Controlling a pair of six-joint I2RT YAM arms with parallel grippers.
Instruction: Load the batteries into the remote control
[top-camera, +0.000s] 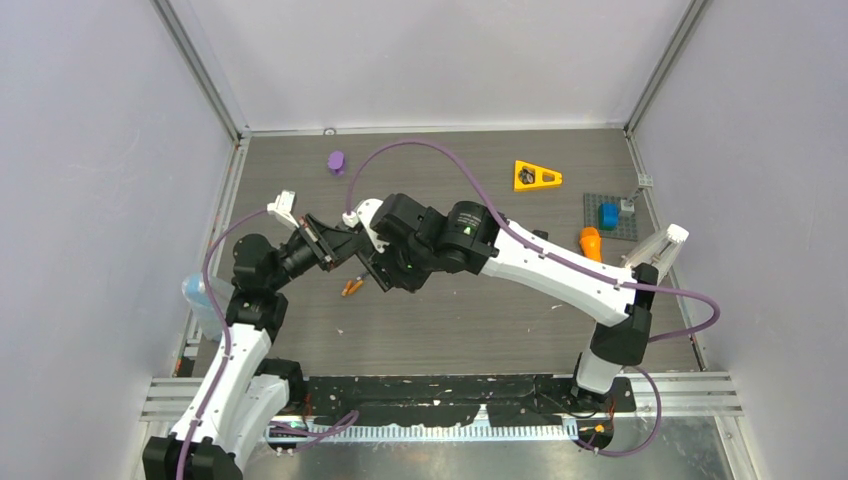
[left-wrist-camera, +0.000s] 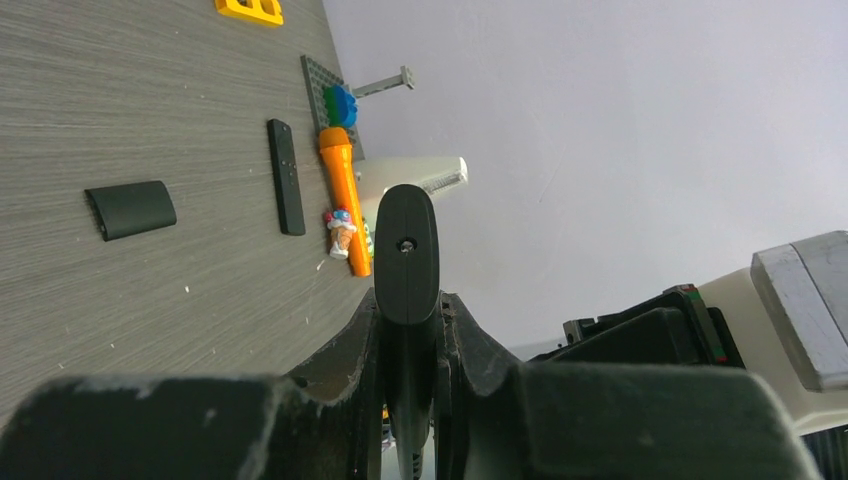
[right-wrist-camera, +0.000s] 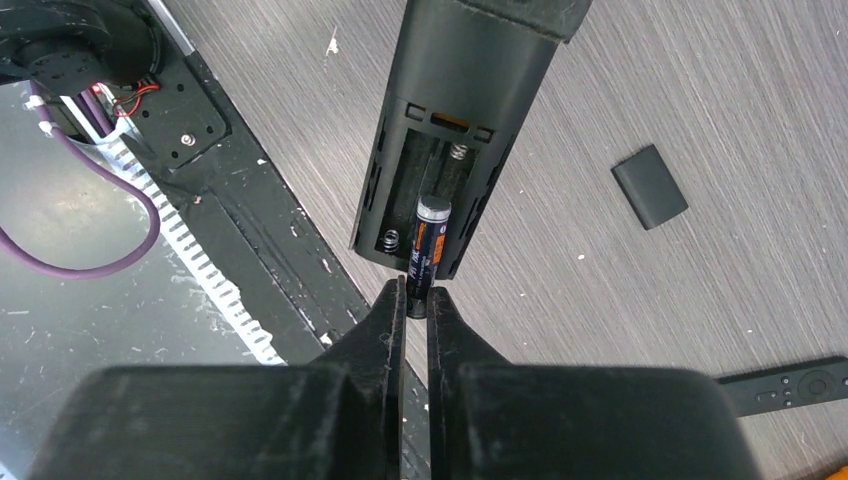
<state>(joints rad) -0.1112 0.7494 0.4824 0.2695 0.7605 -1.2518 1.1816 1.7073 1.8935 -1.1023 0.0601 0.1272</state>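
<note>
My left gripper (left-wrist-camera: 408, 310) is shut on the black remote control (left-wrist-camera: 406, 255), held above the table with its end toward the camera. In the right wrist view the remote control (right-wrist-camera: 470, 90) shows its open compartment with springs. A dark battery with an orange band (right-wrist-camera: 428, 240) lies with its front end inside the right-hand slot. My right gripper (right-wrist-camera: 418, 300) is shut on its rear end. Both grippers meet at the table's left middle (top-camera: 365, 262). Another orange battery (top-camera: 351, 287) lies on the table just below them. The loose black cover (right-wrist-camera: 650, 186) lies flat nearby.
A second slim black remote (left-wrist-camera: 286, 176) lies beside a long orange stick (left-wrist-camera: 345, 200) and a small toy (left-wrist-camera: 340, 230). A yellow wedge (top-camera: 536, 176), a purple piece (top-camera: 336, 161) and a grey baseplate (top-camera: 625, 225) with a blue brick stand farther back.
</note>
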